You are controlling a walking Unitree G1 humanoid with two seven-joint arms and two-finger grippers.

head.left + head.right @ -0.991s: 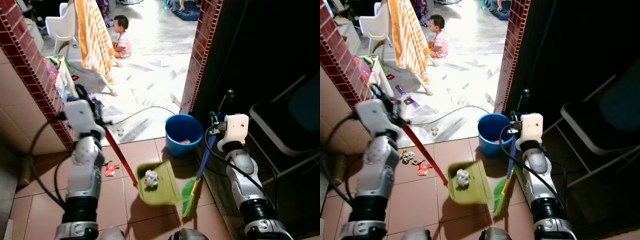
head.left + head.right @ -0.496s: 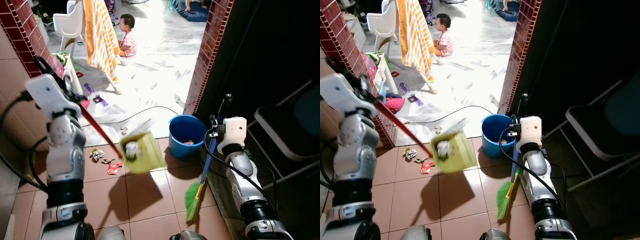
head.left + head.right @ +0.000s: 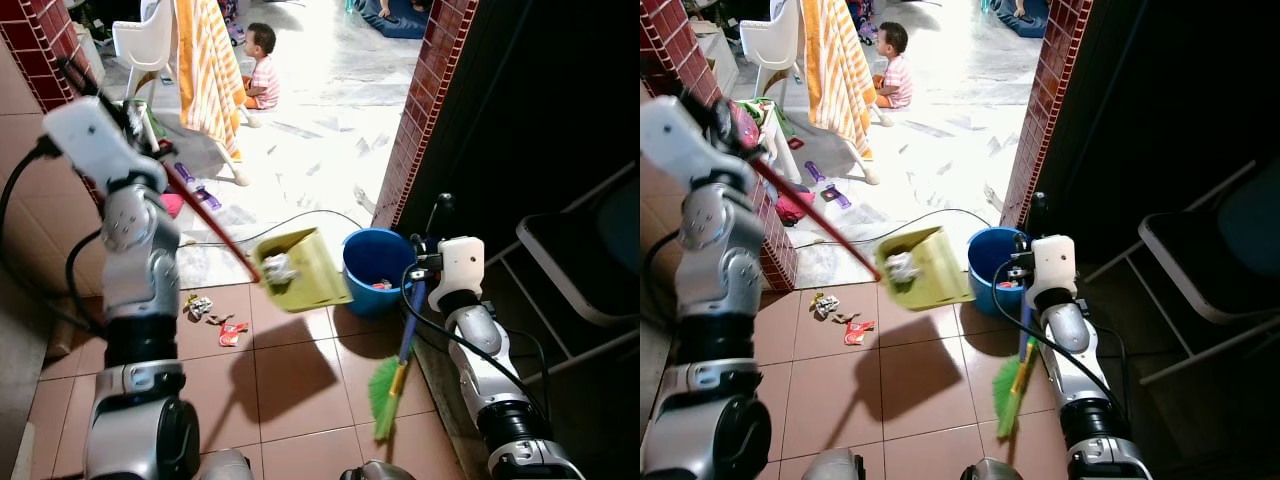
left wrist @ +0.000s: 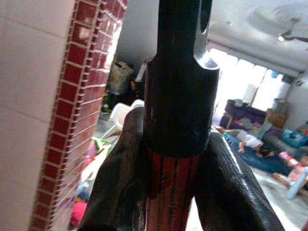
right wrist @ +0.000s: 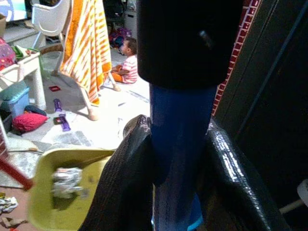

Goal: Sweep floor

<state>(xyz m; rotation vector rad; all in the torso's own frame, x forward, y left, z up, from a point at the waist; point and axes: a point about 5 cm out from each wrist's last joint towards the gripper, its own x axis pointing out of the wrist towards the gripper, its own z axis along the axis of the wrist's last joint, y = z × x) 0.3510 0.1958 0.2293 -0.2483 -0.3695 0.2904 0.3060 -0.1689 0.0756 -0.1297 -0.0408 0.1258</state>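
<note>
The yellow-green plastic dustpan [image 3: 305, 270] on its red handle [image 4: 169, 192] hangs beside the round blue bucket [image 3: 376, 270], gripped by the left gripper [image 4: 168, 192]. The right gripper [image 5: 175, 159] squeezes the blue-handled green broom [image 3: 392, 380].

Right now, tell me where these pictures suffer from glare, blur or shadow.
Eye views: the sunlit floor beyond the doorway is washed out, the right side falls into deep shade, and the dustpan casts a shadow on the tiles. Left wrist view: bright windows glare, and the room behind is soft.

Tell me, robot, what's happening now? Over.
Left claw shut on dustpan handle, pan lifted beside blue bucket. Right claw shut on broom. Scraps on the tiles.
</note>
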